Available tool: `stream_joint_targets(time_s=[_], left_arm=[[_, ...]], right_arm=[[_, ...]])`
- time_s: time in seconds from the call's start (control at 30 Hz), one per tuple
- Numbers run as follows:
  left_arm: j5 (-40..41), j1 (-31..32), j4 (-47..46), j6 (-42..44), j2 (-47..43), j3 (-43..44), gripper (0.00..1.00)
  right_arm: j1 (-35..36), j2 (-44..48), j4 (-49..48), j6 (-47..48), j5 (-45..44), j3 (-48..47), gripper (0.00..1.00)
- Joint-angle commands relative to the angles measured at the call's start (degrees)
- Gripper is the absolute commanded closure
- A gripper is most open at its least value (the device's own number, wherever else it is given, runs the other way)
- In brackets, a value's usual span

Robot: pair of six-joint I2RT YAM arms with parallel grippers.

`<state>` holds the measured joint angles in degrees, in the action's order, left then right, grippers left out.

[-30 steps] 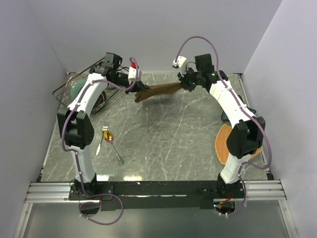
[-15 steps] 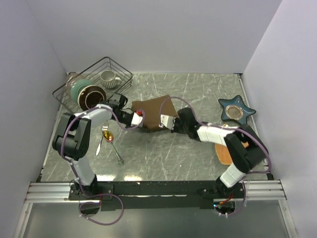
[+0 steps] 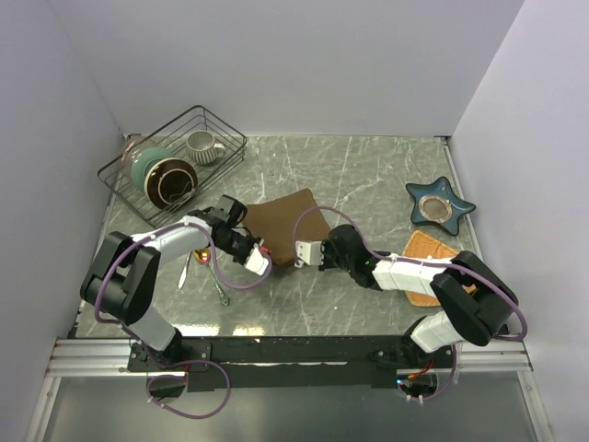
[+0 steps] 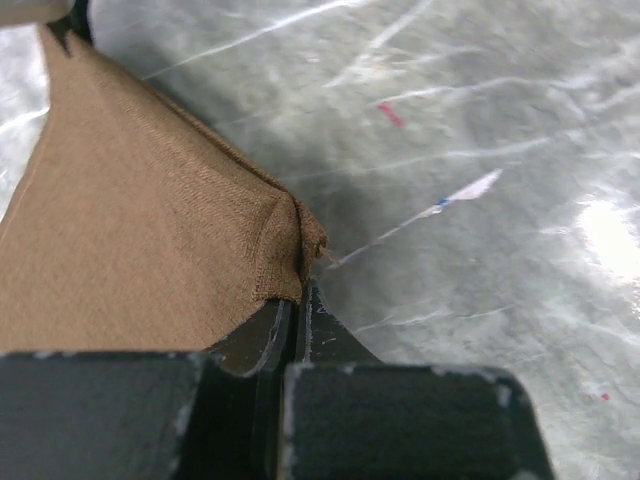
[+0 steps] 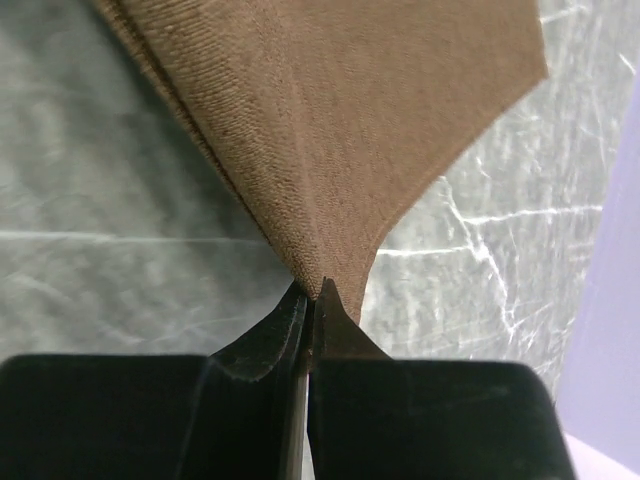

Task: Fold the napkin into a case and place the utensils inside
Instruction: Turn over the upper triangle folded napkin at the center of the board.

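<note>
The dark-brown napkin (image 3: 281, 219) lies mostly flat on the marble table (image 3: 368, 175), a little left of centre. My left gripper (image 3: 263, 250) is shut on its near-left corner, and the left wrist view shows that cloth (image 4: 130, 240) pinched at the fingertips (image 4: 300, 300). My right gripper (image 3: 302, 245) is shut on the near-right corner, the fabric (image 5: 330, 120) rising folded from its closed jaws (image 5: 312, 295). The utensils (image 3: 217, 285) lie left of the napkin, partly under the left arm, the spoon's gold-orange bowl (image 3: 202, 254) showing.
A black wire basket (image 3: 230, 140) at the back left holds a mug (image 3: 202, 145) and three dishes (image 3: 164, 175). A blue star-shaped dish (image 3: 440, 204) sits at the right. The orange woven mat (image 3: 425, 249) lies partly under the right arm.
Both arms have brought the napkin down from high at the back and drawn it toward the near side. It now rests on the table, both grippers still shut on its corners.
</note>
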<state>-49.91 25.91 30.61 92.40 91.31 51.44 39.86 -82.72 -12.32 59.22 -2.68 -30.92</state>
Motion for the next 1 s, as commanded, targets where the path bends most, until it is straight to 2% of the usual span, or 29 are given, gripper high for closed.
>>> stream_joint_targets(time_s=[0.0, 0.07, 0.17, 0.23, 0.3, 0.4, 0.47, 0.57, 0.63, 0.67, 0.7, 0.8, 0.83, 0.97], left_arm=[[4.3, 2.5, 8.3, 6.9, -3.1, -2.9, 0.97], [5.0, 4.1, 9.2, 6.9, -3.9, -4.0, 0.93], [6.4, 6.3, 10.0, 6.3, -5.7, -5.5, 0.72], [6.6, 6.5, 10.7, 5.3, -7.7, -5.9, 0.51], [6.4, 6.5, 11.1, 1.0, -9.9, -5.5, 0.42], [4.0, 3.8, 12.7, -6.2, -12.3, -2.8, 0.39], [-0.3, -1.5, 14.8, -11.9, -12.9, 0.7, 0.39], [-4.3, -9.4, 19.0, -16.8, -11.8, 6.0, 0.40], [-5.2, -14.1, 18.1, -22.0, -11.2, 7.7, 0.40], [-5.9, -15.6, 15.7, -28.1, -11.0, 8.7, 0.41], [-6.2, -16.8, 14.6, -30.8, -10.8, 9.0, 0.41], [-4.9, -19.6, 7.3, -40.9, -11.4, 8.4, 0.43], [-4.0, -19.9, 4.8, -45.5, -11.7, 6.8, 0.44], [1.6, -19.8, -5.0, -50.4, -11.8, 3.5, 0.49]], right_arm=[[0.7, 1.3, -1.7, 4.5, -5.7, 3.0, 1.00], [1.8, 1.7, -2.1, 5.2, -6.0, 4.4, 1.00], [3.4, 2.4, -2.6, 5.9, -6.5, 6.1, 1.00], [4.3, 2.9, -4.0, 7.1, -6.7, 7.3, 1.00], [5.2, 3.3, -6.4, 9.1, -6.6, 9.5, 1.00], [6.1, 3.4, -8.2, 11.3, -6.9, 11.3, 1.00], [6.3, 3.3, -8.7, 12.7, -7.3, 12.1, 1.00], [6.4, 4.5, -8.6, 12.7, -7.9, 12.1, 0.89], [6.4, 6.6, -4.4, 11.9, -8.0, 11.1, 0.73], [6.4, 7.5, -3.0, 10.6, -8.1, 10.2, 0.63], [6.4, 9.2, 0.3, 9.9, -8.1, 9.6, 0.48], [6.4, 12.8, 8.6, 5.1, -7.8, 6.2, 0.27], [6.4, 13.5, 10.6, 4.0, -7.7, 4.4, 0.25], [6.3, 16.0, 21.4, -6.0, -6.5, -1.7, 0.21]])
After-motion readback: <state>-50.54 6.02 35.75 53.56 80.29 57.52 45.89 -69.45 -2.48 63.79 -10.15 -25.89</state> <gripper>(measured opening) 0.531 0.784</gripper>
